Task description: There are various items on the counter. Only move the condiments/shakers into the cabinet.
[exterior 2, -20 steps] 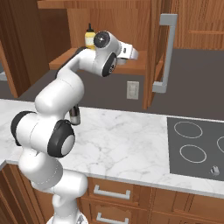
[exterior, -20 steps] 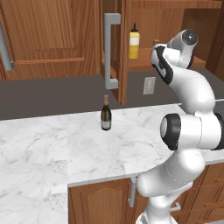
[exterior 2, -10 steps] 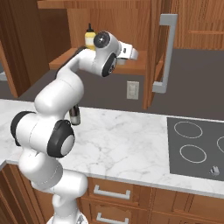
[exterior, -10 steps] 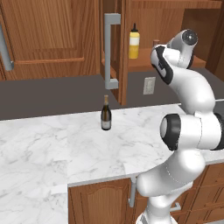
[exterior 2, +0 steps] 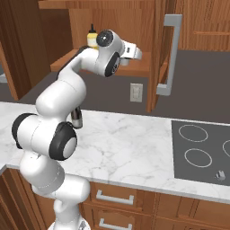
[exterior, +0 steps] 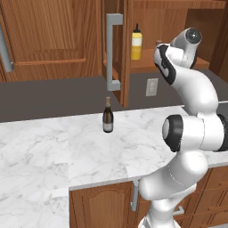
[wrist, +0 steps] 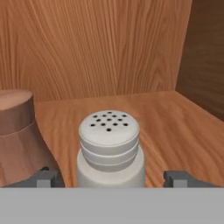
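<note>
Pincer (wrist: 109, 177) open, grey shaker (wrist: 109, 146) upright, perforated

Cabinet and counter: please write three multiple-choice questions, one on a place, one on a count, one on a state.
1. Where does the yellow squeeze bottle stand?
A. on the cabinet shelf
B. on the stove
C. on the floor

2. How many bottles stand on the counter?
A. none
B. one
C. three

3. How is the pincer around the grey shaker?
A. shut tight on it
B. open, fingers apart from it
C. lifting it

Answers:
1 A, it stands inside the open cabinet.
2 B, the wine bottle alone.
3 B, gaps show on both sides; the brown shaker is beside it.
</note>
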Motion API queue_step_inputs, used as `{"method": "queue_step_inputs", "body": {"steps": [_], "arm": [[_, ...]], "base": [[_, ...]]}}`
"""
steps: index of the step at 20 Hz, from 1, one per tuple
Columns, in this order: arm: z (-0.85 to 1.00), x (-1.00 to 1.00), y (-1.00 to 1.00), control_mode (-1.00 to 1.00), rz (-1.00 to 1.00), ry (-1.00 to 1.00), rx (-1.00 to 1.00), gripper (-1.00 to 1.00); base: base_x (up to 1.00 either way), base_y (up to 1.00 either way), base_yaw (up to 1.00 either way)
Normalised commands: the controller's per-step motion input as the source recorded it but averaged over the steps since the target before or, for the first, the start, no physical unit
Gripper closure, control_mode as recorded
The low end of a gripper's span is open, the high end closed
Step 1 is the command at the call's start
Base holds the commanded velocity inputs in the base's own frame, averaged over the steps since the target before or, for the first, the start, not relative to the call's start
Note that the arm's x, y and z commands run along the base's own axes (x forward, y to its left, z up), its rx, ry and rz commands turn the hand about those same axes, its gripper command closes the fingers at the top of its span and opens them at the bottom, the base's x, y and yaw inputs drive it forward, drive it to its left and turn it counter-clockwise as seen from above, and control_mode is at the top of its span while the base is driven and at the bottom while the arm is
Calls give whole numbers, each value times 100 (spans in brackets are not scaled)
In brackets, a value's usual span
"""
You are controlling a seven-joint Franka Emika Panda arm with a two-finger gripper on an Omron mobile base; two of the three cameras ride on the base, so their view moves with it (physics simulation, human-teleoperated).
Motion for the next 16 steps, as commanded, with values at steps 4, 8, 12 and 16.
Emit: {"method": "queue_step_inputs", "body": {"steps": [4, 8, 12, 16], "arm": [[0, -15, 0, -100, 0, 0, 0, -100], [-7, -58, -5, -100, 0, 0, 0, -100], [-25, -98, -9, -100, 0, 0, 0, -100], [-43, -100, -9, -100, 0, 0, 0, -100]], "base": [[0, 0, 0], [0, 0, 0], [0, 0, 0], [0, 0, 0]]}}
